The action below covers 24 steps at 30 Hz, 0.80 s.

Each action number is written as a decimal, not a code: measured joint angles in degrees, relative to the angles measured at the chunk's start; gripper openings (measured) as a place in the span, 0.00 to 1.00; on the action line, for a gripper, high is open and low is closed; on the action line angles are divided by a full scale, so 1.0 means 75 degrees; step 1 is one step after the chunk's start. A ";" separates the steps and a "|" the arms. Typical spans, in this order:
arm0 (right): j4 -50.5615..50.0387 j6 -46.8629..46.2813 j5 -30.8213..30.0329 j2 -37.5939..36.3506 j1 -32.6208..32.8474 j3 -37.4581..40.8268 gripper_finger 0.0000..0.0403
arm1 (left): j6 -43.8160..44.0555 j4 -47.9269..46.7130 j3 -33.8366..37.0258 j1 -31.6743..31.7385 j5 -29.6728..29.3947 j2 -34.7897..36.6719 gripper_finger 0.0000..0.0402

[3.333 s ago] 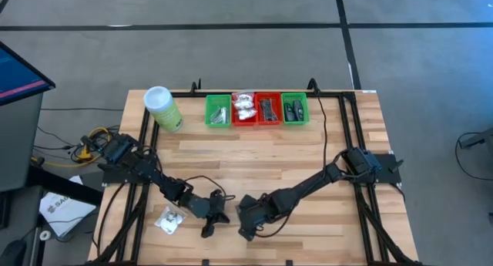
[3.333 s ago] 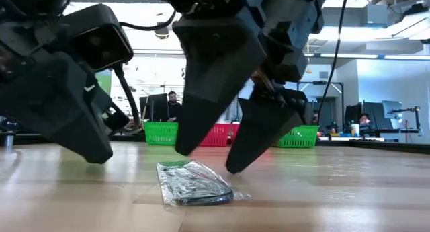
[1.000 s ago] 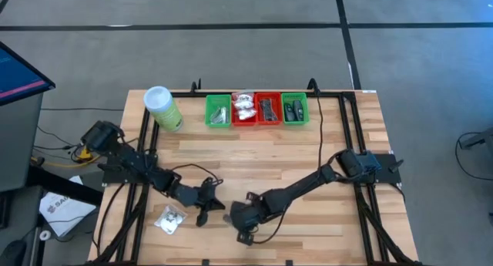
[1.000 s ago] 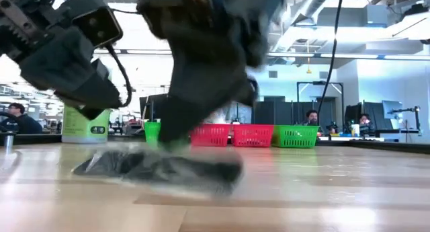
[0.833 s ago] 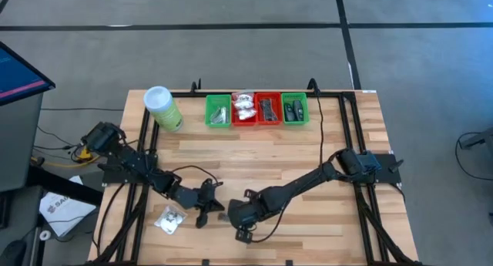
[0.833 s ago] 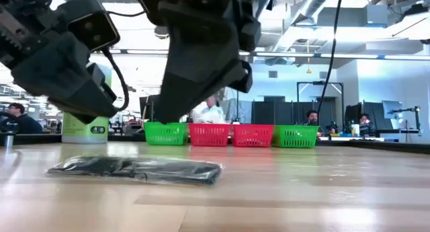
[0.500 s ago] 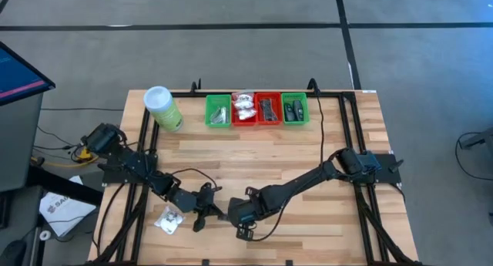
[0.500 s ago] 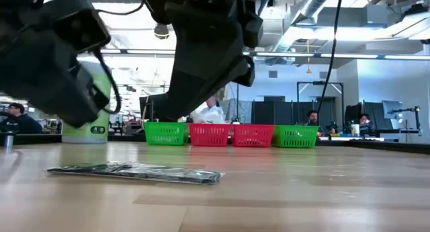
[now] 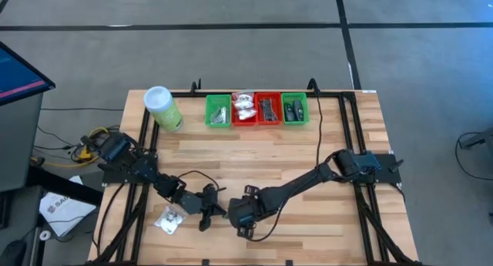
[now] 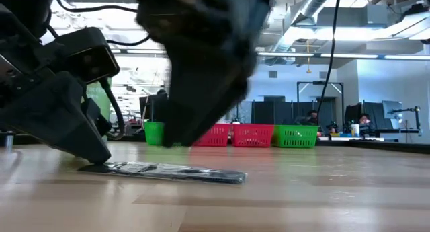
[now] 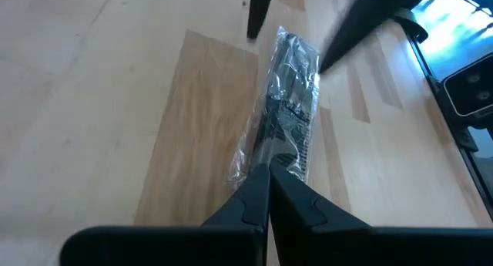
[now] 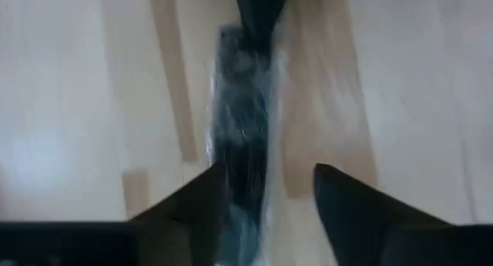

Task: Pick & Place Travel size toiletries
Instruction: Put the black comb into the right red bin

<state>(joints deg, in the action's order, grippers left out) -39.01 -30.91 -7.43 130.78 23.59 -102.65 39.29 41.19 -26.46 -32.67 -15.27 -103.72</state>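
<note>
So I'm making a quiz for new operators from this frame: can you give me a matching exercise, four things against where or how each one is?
Things:
1. left gripper
2. right gripper
3. light-green canister
4. clear-wrapped dark comb

States or places:
A. stands at the table's far left corner
B. lies flat on the wood between the two grippers
C. fingers shut, tip at one end of the wrapper
D. fingers apart, over the wrapper's other end

Pairs: 1-C, 2-D, 3-A, 4-B
</note>
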 joint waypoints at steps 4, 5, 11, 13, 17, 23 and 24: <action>0.0366 -0.0078 0.0115 0.0437 -0.0069 -0.0029 0.62 | -0.0002 -0.0012 0.0006 -0.0002 0.0014 -0.0005 0.00; 0.0708 -0.0092 0.0281 0.0580 -0.0102 -0.0076 0.65 | 0.0000 -0.0020 0.0006 -0.0002 0.0020 -0.0006 0.00; 0.1405 -0.0227 0.0818 0.0905 -0.0152 -0.0109 0.75 | 0.0000 -0.0012 0.0012 0.0001 -0.0003 -0.0015 0.00; 0.1400 -0.0192 0.0820 0.0903 -0.0124 -0.0099 0.76 | 0.0000 -0.0015 0.0015 0.0001 -0.0001 -0.0015 0.00; 0.1393 -0.0363 0.0761 0.0998 -0.0037 -0.0105 0.75 | 0.0003 -0.0015 0.0015 0.0001 -0.0054 -0.0020 0.00; 0.1336 -0.0247 0.0219 0.1038 0.0089 -0.0105 0.73 | 0.0015 -0.0009 0.0017 -0.0002 -0.0108 -0.0020 0.00; 0.1342 -0.0249 0.0087 0.1046 0.0102 -0.0105 0.72 | 0.0015 -0.0004 0.0020 -0.0002 -0.0111 -0.0020 0.00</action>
<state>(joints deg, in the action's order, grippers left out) -28.95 -32.77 -6.77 138.63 24.36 -103.44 39.40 41.17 -26.31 -32.69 -16.10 -103.88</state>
